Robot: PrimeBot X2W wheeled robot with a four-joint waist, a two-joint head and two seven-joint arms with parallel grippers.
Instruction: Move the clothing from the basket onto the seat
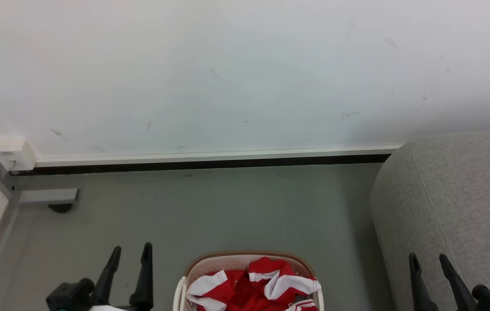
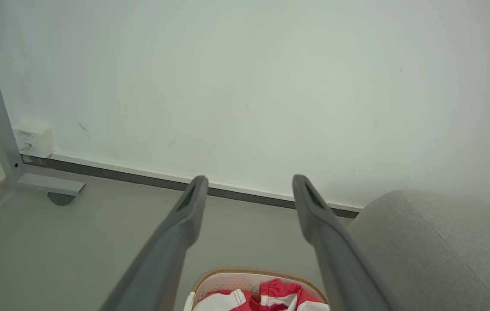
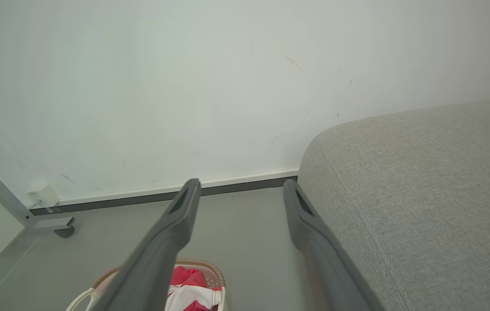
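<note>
At the bottom of the head view, the left gripper [image 1: 132, 247] and the right gripper [image 1: 428, 256] point up, each with its fingers spread wide and nothing between them. Between the two grippers, nearer the left one, stands the basket [image 1: 245, 255]. The red and white clothes [image 1: 251, 289] lie crumpled inside it, apart from both grippers. The right gripper shows against the grey sofa [image 1: 452, 194], whose rounded end rises beyond its fingertips. Past both grippers runs the grey floor [image 1: 227, 207], then a white skirting strip [image 1: 210, 155] and the white wall [image 1: 227, 65]. Far off to the left of the left gripper, a small white box [image 1: 14, 152] sits at the foot of the wall, beside a grey metal leg [image 1: 46, 195]. In the left wrist view, the left gripper's fingers stand wide apart and empty. The basket shows low between them with the clothes inside, the sofa lies off to the right of the right-hand finger, and the box and the metal leg are far to the left. In the right wrist view, the right gripper's fingers are likewise wide and empty. The basket with the clothes sits low behind the left-hand finger, partly hidden by it. The sofa lies close beside the right-hand finger, and whether they touch cannot be told.
</note>
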